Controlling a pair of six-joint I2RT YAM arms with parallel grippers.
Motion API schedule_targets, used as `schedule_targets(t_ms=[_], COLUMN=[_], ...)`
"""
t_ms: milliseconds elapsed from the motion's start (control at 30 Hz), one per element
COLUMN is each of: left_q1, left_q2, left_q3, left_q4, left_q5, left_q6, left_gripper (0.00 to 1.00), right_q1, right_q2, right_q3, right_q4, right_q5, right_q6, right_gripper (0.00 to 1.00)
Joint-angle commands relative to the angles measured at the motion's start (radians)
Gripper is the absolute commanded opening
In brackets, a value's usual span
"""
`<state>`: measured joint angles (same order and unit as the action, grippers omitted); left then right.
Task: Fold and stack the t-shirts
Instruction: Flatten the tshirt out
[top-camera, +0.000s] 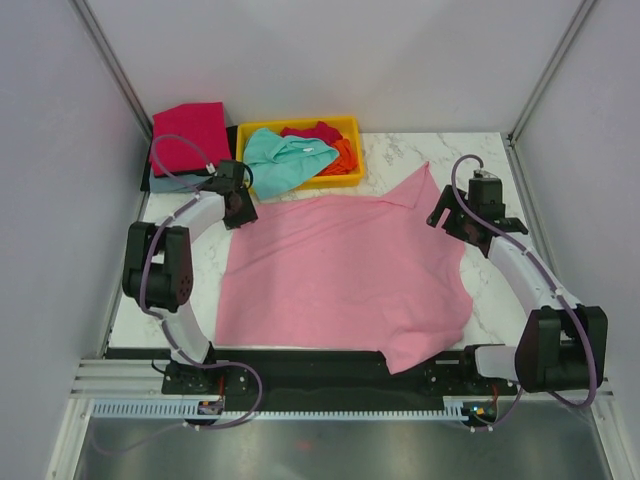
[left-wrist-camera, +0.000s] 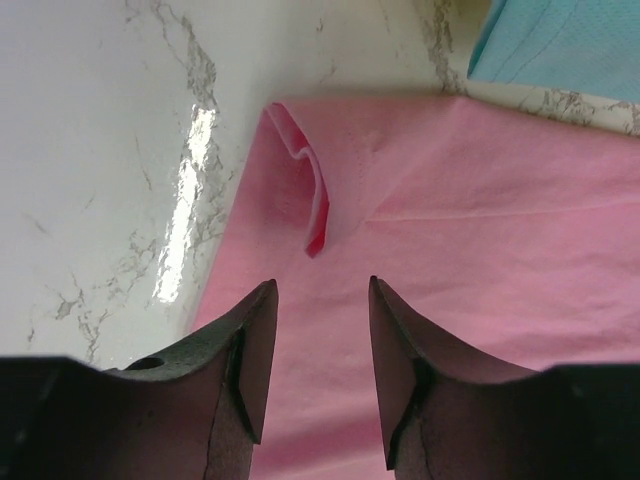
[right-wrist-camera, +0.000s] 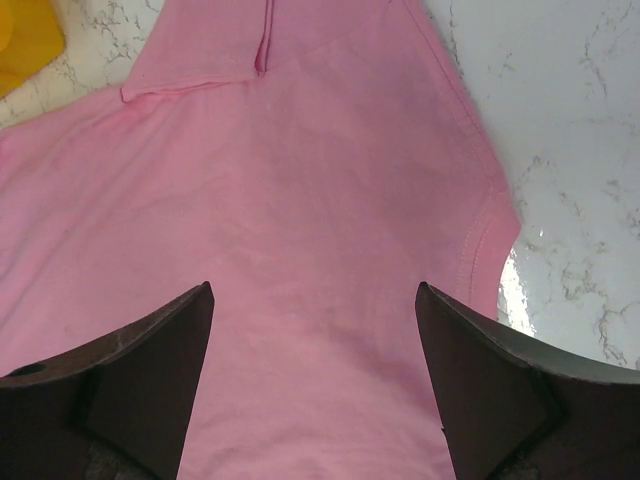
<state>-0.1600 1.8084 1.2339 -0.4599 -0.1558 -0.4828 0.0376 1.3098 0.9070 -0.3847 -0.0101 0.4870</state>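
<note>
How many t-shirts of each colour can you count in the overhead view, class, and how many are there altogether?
Pink t-shirt: 1
Teal t-shirt: 1
Red t-shirt: 1
Orange t-shirt: 1
Crimson t-shirt: 1
Grey-blue t-shirt: 1
Black t-shirt: 1
Total: 7, as far as the heap shows
</note>
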Motion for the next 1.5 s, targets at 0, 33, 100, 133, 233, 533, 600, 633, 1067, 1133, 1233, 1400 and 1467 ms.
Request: schedule_targets(t_ms=[0, 33, 100, 133, 233, 533, 600, 633, 1067, 1133, 1233, 1400, 1467], left_q1=[-0.013, -0.018, -0.021, -0.022, -0.023, -0.021, -0.012, -0.007, 0.125, 0.126, 0.126, 0.122, 0.122], left_q2=[0.025, 0.029, 0.038, 0.054, 0.086, 0.104, 0.106, 0.108, 0.217, 0.128, 0.011, -0.248, -0.334], left_q3=[-0.007, -0.005, 0.004, 0.009, 0.035, 0.113, 0.156, 0.174, 0.428, 0.371, 0.281, 0.138, 0.058], left_q4=[0.101, 0.109, 0.125, 0.127, 0.125, 0.127, 0.121, 0.116, -0.102, -0.103, -0.097, -0.1, -0.121], left_q5=[-0.028, -0.03, -0.044, -0.05, -0.056, -0.105, -0.12, -0.129, -0.022, -0.011, 0.048, 0.209, 0.258], left_q6=[-0.05, -0.05, -0.05, -0.048, -0.048, -0.027, -0.004, 0.0, -0.016, -0.022, -0.023, 0.068, 0.095], left_gripper=[0.49, 0.48, 0.47, 0.47, 0.45, 0.02, 0.02, 0.02, 0.77, 0.76, 0.75, 0.71, 0.71], right_q1=[0.002, 0.002, 0.004, 0.004, 0.002, 0.002, 0.002, 0.002, 0.002, 0.002, 0.016, 0.064, 0.064], right_q2=[-0.044, -0.046, -0.055, -0.058, -0.066, -0.06, -0.06, -0.058, -0.043, -0.034, 0.006, 0.218, 0.323], right_q3=[0.004, 0.003, -0.005, -0.008, -0.005, 0.006, 0.007, 0.01, 0.023, 0.036, 0.073, 0.185, 0.26], right_q4=[-0.013, -0.016, -0.022, -0.028, -0.036, -0.043, -0.043, -0.043, -0.037, -0.02, 0.021, 0.047, 0.059], right_q5=[-0.028, -0.025, -0.027, -0.028, -0.024, -0.011, -0.013, -0.014, -0.056, -0.095, -0.136, -0.099, -0.079], right_q6=[-0.036, -0.039, -0.042, -0.044, -0.05, -0.06, -0.059, -0.06, -0.064, -0.05, -0.018, 0.01, 0.022], right_gripper=[0.9, 0.9, 0.9, 0.9, 0.9, 0.9, 0.9, 0.9, 0.9, 0.9, 0.88, 0.78, 0.74])
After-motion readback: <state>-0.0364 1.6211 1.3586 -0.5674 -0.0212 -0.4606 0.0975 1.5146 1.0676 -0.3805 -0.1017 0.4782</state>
